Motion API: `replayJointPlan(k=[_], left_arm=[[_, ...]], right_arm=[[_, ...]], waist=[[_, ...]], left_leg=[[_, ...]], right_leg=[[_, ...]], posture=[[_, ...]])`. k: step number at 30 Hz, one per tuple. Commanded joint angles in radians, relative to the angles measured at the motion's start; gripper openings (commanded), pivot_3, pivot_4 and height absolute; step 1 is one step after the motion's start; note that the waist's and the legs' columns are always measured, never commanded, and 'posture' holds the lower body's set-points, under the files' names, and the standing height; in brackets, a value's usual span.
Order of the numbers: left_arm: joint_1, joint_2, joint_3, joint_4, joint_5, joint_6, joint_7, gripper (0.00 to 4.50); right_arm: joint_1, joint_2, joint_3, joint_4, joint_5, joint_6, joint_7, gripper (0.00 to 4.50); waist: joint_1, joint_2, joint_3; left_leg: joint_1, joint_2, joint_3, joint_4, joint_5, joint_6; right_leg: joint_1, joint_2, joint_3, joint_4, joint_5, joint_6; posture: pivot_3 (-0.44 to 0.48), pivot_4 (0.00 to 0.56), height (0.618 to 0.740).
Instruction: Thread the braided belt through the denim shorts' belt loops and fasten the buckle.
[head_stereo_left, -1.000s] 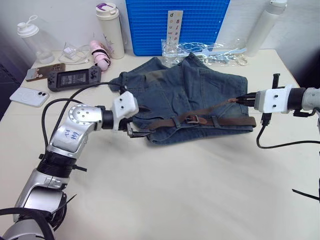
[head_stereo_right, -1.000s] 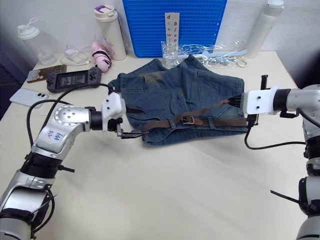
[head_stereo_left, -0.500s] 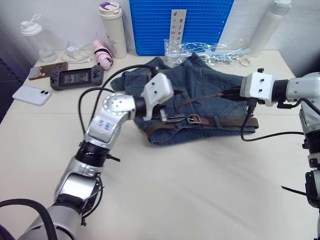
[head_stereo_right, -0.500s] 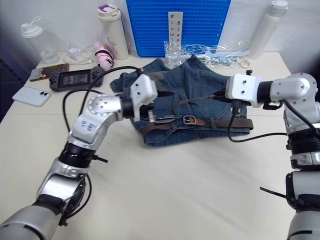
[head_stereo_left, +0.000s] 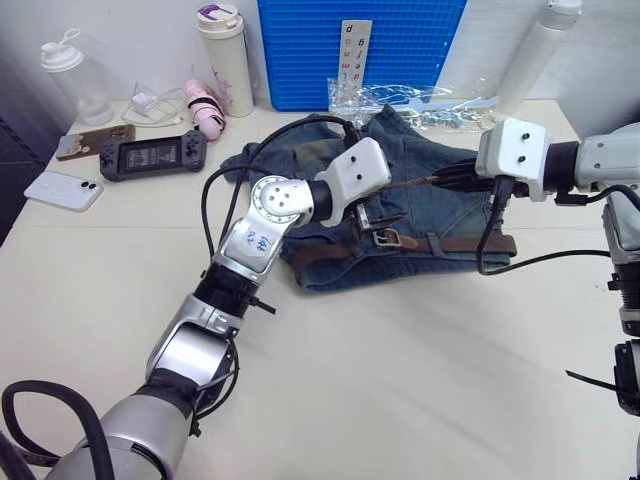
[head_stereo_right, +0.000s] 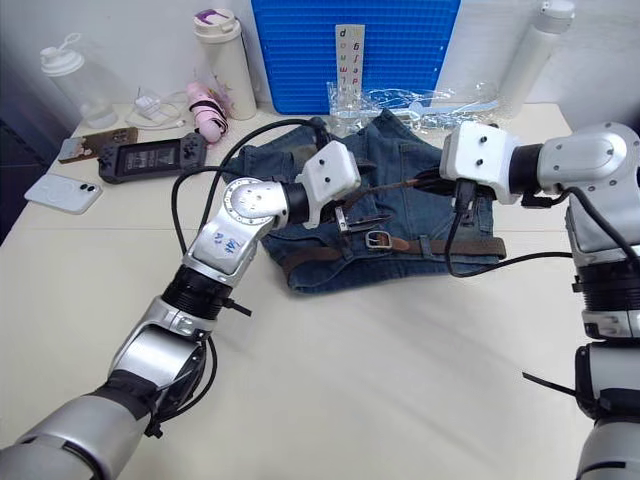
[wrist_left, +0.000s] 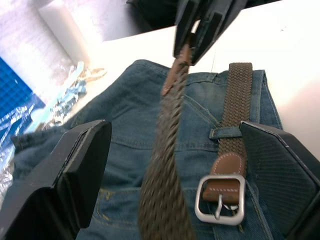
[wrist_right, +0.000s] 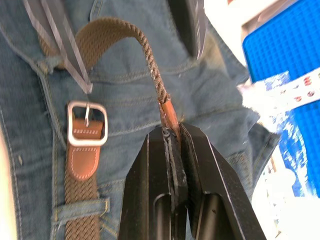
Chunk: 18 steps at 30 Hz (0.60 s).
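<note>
Denim shorts (head_stereo_left: 440, 205) lie on the pale bench (head_stereo_left: 400, 380), near its far side, in the left eye view. The braided belt (head_stereo_left: 455, 243) runs along the waistband, and the buckle (head_stereo_left: 386, 238) lies on the shorts near the middle of the waistband. The left pincer (head_stereo_left: 372, 222) is over the shorts, just beside the buckle. The right pincer (head_stereo_left: 440, 180) is over the right part of the shorts and grips the free end of the belt, which rises off the denim.

In the right eye view the same things lie in the same way. At the far left of the bench there are a game console (head_stereo_right: 150, 157), a white phone (head_stereo_right: 61, 193) and a white bottle (head_stereo_right: 222, 62). A blue board (head_stereo_right: 350, 50) stands behind the shorts.

In the left wrist view the left pincer's fingers (wrist_left: 70, 175) stand wide apart and hold nothing. The belt passes between them, and one of the belt loops (wrist_left: 227, 133) crosses the strap above the buckle.

In the right wrist view the right pincer's fingers (wrist_right: 145, 200) are closed tightly on the belt's reddish-brown tip (wrist_right: 168, 114).
</note>
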Motion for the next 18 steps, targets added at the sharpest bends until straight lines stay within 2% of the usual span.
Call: replayJointPlan(k=[1, 8, 9, 11, 15, 18], left_arm=[[-0.032, -0.017, 0.001, 0.014, 0.024, -0.057, 0.010, 3.63], [-0.047, -0.050, 0.026, 0.050, 0.025, -0.091, 0.014, 0.35], [-0.048, -0.053, 0.032, 0.051, 0.021, -0.091, 0.014, 0.03], [-0.048, -0.055, 0.040, 0.055, 0.017, -0.090, 0.013, 0.03], [-0.037, -0.048, 0.071, 0.062, 0.004, -0.060, 0.019, 0.00], [-0.026, -0.032, 0.097, 0.072, 0.006, -0.029, 0.036, 0.00]], right_arm=[[-0.006, -0.018, -0.046, -0.053, 0.030, 0.031, -0.002, 0.00], [0.010, -0.026, -0.053, -0.098, 0.040, 0.065, -0.003, 0.00], [0.015, -0.026, -0.054, -0.103, 0.036, 0.066, -0.011, 0.00], [0.022, -0.018, -0.066, -0.105, 0.043, 0.078, -0.030, 0.00], [0.063, -0.024, -0.085, -0.133, 0.063, 0.109, -0.039, 1.51], [0.124, -0.041, -0.107, -0.182, 0.082, 0.151, -0.043, 3.00]], waist=[[0.000, 0.000, 0.000], [0.000, 0.000, 0.000], [0.000, 0.000, 0.000], [0.000, 0.000, 0.000], [0.001, 0.000, 0.000], [0.000, 0.000, 0.000]], left_leg=[[0.000, 0.000, 0.000, 0.000, 0.000, 0.000], [0.000, 0.000, 0.000, 0.000, 0.000, 0.000], [0.000, 0.000, 0.000, 0.000, 0.000, 0.000], [0.000, 0.000, 0.000, 0.000, 0.000, 0.000], [0.000, -0.001, -0.001, 0.000, 0.000, 0.000], [0.000, -0.001, -0.001, 0.000, 0.000, 0.001]], right_leg=[[0.000, 0.000, 0.000, 0.000, 0.000, 0.000], [0.000, 0.000, -0.001, 0.000, 0.000, 0.000], [0.000, -0.001, -0.001, 0.000, 0.000, 0.000], [0.000, -0.001, -0.001, 0.000, 0.000, 0.000], [0.000, -0.001, -0.002, 0.000, 0.000, 0.000], [0.000, -0.002, -0.003, 0.001, 0.000, 0.000]], posture=[[0.000, 0.150, 0.689], [0.000, 0.150, 0.689], [0.000, 0.150, 0.689], [0.000, 0.150, 0.689], [0.000, 0.150, 0.689], [0.000, 0.150, 0.689]])
